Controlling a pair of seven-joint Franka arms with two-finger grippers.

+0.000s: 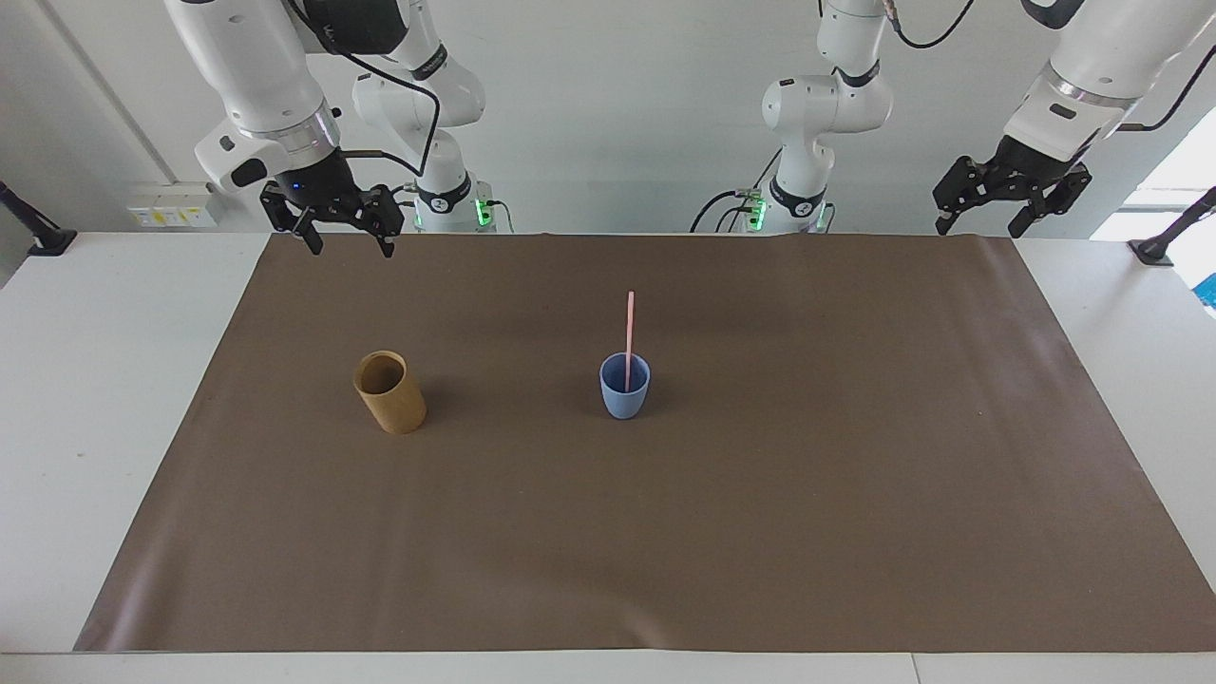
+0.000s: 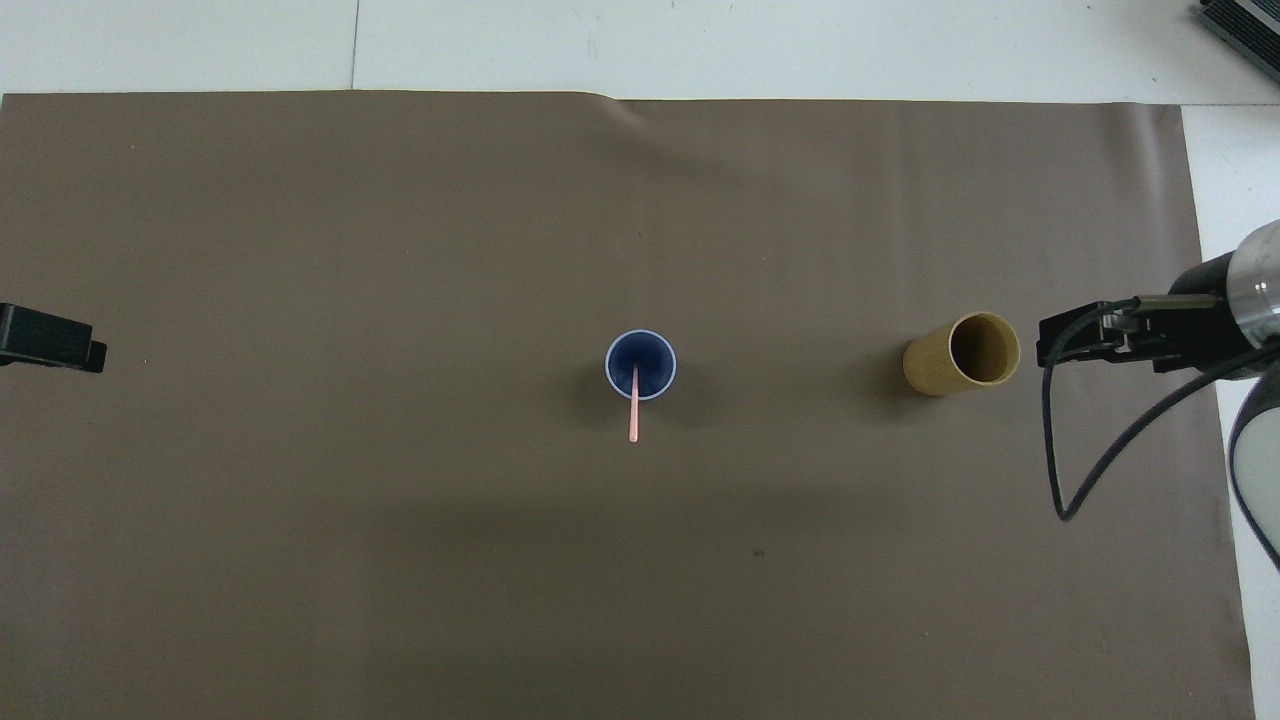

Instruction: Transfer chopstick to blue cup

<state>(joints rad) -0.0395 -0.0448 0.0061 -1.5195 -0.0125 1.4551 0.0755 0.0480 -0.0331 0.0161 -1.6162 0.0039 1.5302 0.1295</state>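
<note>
The pale-pink chopstick [image 1: 628, 337] [image 2: 634, 410] stands in the blue cup [image 1: 624, 388] [image 2: 641, 365] near the middle of the brown mat, leaning toward the robots. My right gripper [image 1: 348, 249] [image 2: 1060, 338] hangs open and empty above the mat's edge at the right arm's end, beside the tan cup. Over the middle of the edge at the left arm's end, my left gripper [image 1: 980, 228] [image 2: 50, 340] waits open and empty, raised above the mat.
A taller tan-brown cup [image 1: 390, 391] [image 2: 962, 353] stands upright and empty toward the right arm's end. The brown mat [image 1: 665, 532] covers most of the white table [image 1: 85, 399]. A black cable [image 2: 1050, 440] loops from the right arm's wrist.
</note>
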